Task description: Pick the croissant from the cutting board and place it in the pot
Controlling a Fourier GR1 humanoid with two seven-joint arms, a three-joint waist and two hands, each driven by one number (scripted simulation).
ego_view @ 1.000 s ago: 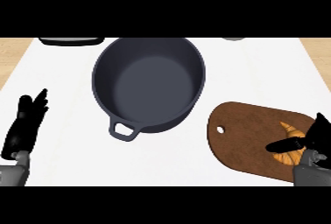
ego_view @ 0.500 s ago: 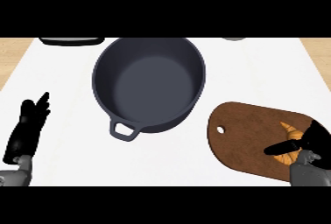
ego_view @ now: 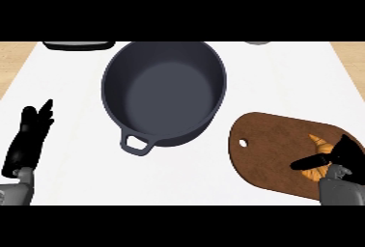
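Croissant (ego_view: 320, 144) mostly hidden under right hand (ego_view: 341, 158); only tan tip at 11 o'clock of hand and sliver below thumb visible. Cannot tell whether fingers actually touch it. Cutting board (ego_view: 274, 154) right end covered by hand and forearm, cut by frame's 3 o'clock edge. Dark object (ego_view: 78, 45) at 11 o'clock of pot (ego_view: 164, 91) cut by top band; unidentifiable. Small grey object (ego_view: 258, 42) at 1 o'clock likewise clipped. Left forearm (ego_view: 16, 190) cropped at 7 o'clock.

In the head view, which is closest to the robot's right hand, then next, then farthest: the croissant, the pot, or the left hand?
From the right hand:
1. Croissant, right under it on the cutting board.
2. Pot, up and leftward, mid-counter.
3. Left hand, at the far left edge.
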